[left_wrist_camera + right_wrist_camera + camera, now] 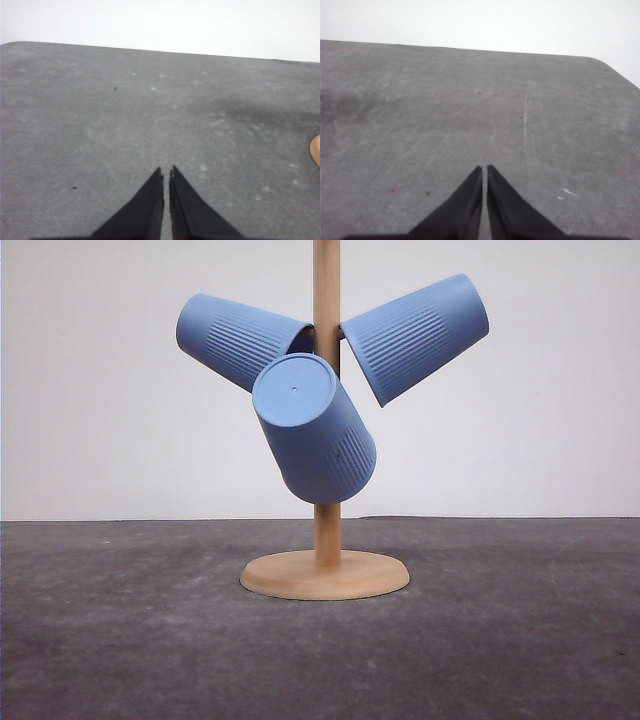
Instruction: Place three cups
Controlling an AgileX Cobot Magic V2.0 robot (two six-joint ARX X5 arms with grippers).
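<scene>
Three light-blue ribbed cups hang upside down on a wooden cup tree [326, 530] in the front view. One cup [240, 338] points up to the left, one cup [418, 336] points up to the right, and the nearest cup [312, 428] faces me with its flat base. My left gripper [166, 172] is shut with nothing in it, low over bare grey table. My right gripper [484, 169] is likewise shut on nothing above the table.
The tree's round wooden base [325, 575] rests mid-table on the dark grey surface [120, 640]; its edge [315, 151] shows in the left wrist view. A white wall stands behind the table's far edge.
</scene>
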